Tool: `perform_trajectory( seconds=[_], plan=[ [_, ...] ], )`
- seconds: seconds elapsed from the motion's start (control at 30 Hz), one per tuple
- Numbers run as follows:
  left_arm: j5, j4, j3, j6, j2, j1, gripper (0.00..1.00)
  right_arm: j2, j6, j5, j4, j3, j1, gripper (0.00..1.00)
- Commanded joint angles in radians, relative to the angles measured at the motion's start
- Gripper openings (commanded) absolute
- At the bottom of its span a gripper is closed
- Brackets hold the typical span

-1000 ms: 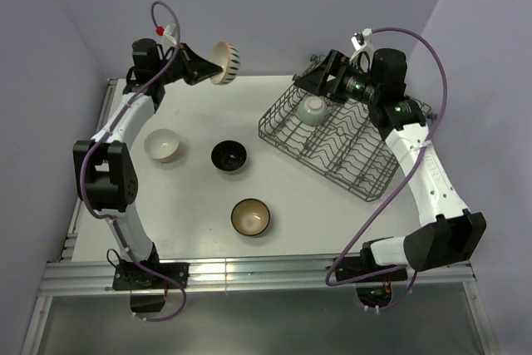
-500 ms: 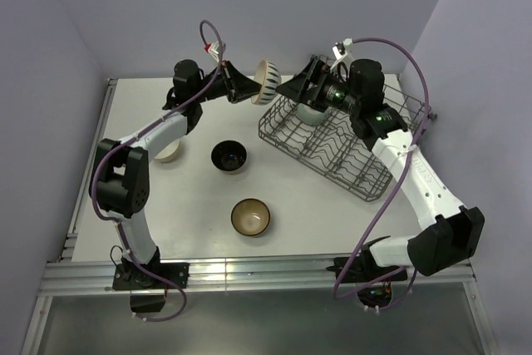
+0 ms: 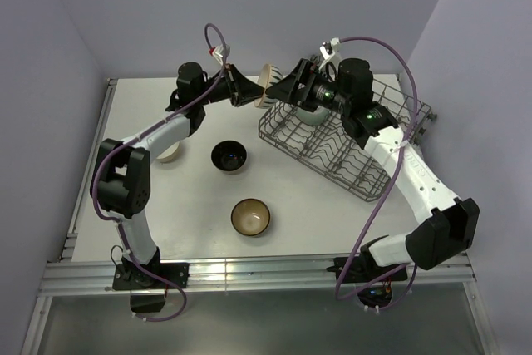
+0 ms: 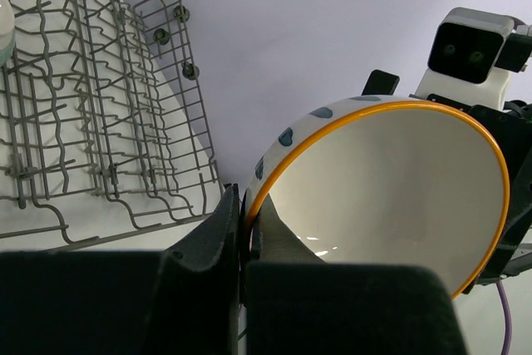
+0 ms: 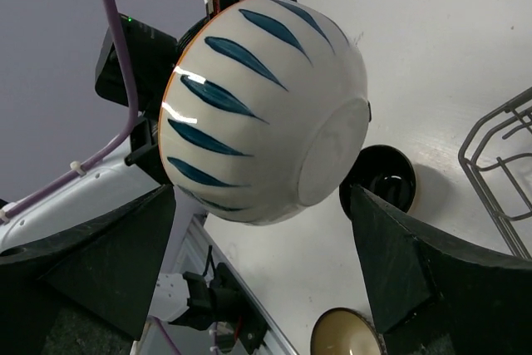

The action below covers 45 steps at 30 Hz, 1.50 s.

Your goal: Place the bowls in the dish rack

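We can make out little of the teal bowl [image 3: 309,115]: it sits at the far-left end of the rack [image 3: 357,160] with the right arm crossing over it, and the left wrist view cuts it to a sliver at the frame edge. A pale bowl [image 3: 170,153] on the worktop [image 3: 191,205] is half hidden behind the left arm, so we cannot tell its pattern. From above, the cream bowl [image 3: 268,79] is only a thin edge in the air, just beyond the rack's far-left corner. The left fingers [image 4: 237,224] are clamped on its rim, one inside and one outside, and the bowl is tipped on its side. The right fingers [image 3: 287,91] are spread wide, one to each side of the bowl; we cannot tell whether they touch it. Close up, the bowl is glossy cream with an orange rim, plain inside, with dark blue leaf-like strokes outside. The black bowl [image 3: 229,155] and brown bowl [image 3: 250,216] stand upright on the worktop, apart.
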Motion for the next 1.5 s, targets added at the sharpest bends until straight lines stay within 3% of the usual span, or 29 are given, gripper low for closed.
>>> perform_trajectory(
  seconds=[0.0,0.13,0.23,0.43,0.47,0.53,0.57,0.67,0.8,1.03,1.23,1.47],
  plan=[
    [0.001,0.037,0.012,0.022,-0.024,-0.015,0.0,0.006,-0.006,0.001,0.049,0.048,0.015,0.91],
    [-0.008,-0.009,0.023,0.062,-0.023,-0.026,0.0,0.011,-0.006,0.008,0.044,0.058,0.024,0.88],
    [-0.033,-0.062,0.024,0.091,-0.026,-0.027,0.0,0.015,-0.017,0.038,0.026,0.064,0.029,0.8],
    [-0.067,-0.124,0.023,0.134,-0.035,-0.032,0.0,0.031,-0.037,0.075,0.003,0.057,0.031,0.48],
    [-0.07,-0.125,0.021,0.137,-0.035,-0.032,0.0,0.034,-0.037,0.075,0.001,0.054,0.031,0.38],
    [-0.067,-0.138,0.023,0.143,-0.035,-0.032,0.0,0.037,-0.043,0.074,0.006,0.049,0.031,0.27],
    [-0.065,-0.139,0.023,0.146,-0.033,-0.032,0.0,0.038,-0.048,0.07,0.007,0.048,0.031,0.14],
    [-0.062,-0.162,0.026,0.163,-0.03,-0.032,0.01,0.049,-0.058,0.066,0.001,0.057,0.031,0.0],
    [-0.059,-0.187,0.017,0.183,-0.026,-0.032,0.07,0.054,-0.074,0.07,0.006,0.055,0.029,0.0],
    [-0.062,-0.217,-0.002,0.214,-0.02,-0.032,0.3,0.058,-0.092,0.074,0.001,0.04,0.014,0.0],
    [-0.067,-0.251,0.0,0.234,-0.009,-0.032,0.42,0.065,-0.109,0.084,-0.013,0.044,0.001,0.0],
    [-0.068,-0.262,0.004,0.238,0.003,-0.032,0.46,0.066,-0.1,0.069,-0.006,0.031,-0.014,0.0]
  ],
)
